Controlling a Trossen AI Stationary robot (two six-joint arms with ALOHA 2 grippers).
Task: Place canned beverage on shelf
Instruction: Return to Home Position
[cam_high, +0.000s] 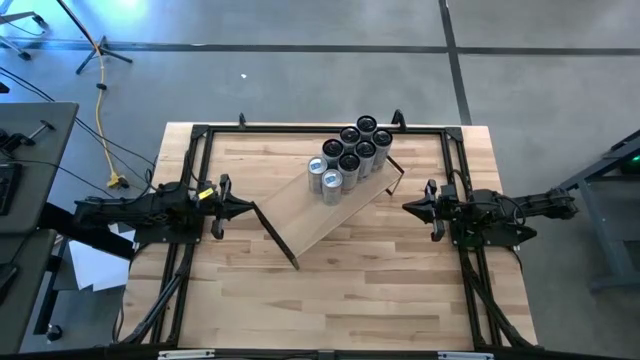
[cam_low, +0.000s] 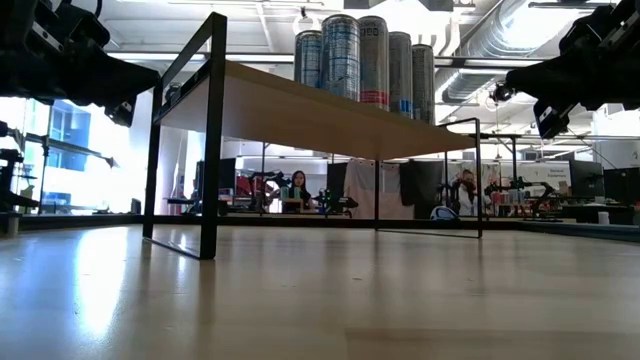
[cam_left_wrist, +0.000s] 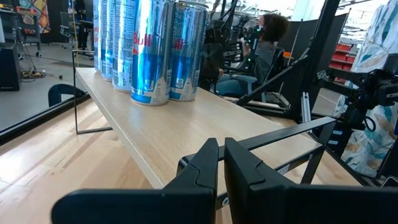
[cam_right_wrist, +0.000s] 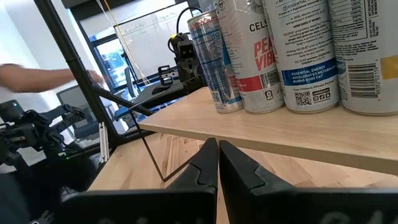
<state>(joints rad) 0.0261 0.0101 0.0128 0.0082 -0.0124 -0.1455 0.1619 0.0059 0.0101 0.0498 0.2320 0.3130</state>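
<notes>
High view – shelf: the long pale wood shelf with thin black end brackets (cam_high: 312, 222) lies slantwise on the striped butcher-block table (cam_high: 400, 290), running from 7 o'clock to 1 o'clock.
High view – cans: a tight cluster of tall slim drink cans (cam_high: 350, 155) stands upright at the shelf's 1 o'clock end.
High view – claws: the left claw (cam_high: 245, 207) sits at the table's 9 o'clock, near the shelf's lower end; the right claw (cam_high: 408, 206) sits at 3 o'clock, apart from the shelf.
Low view – shelf: raised on its brackets, cans on top.
Left wrist view – left claw: fingers drawn to a hairline gap, holding nothing; several blue-and-silver cans (cam_left_wrist: 165, 53) stand ahead.
Right wrist view – right claw: fingers pressed together, empty; white-and-pink cans (cam_right_wrist: 264, 56) stand on the board.
</notes>
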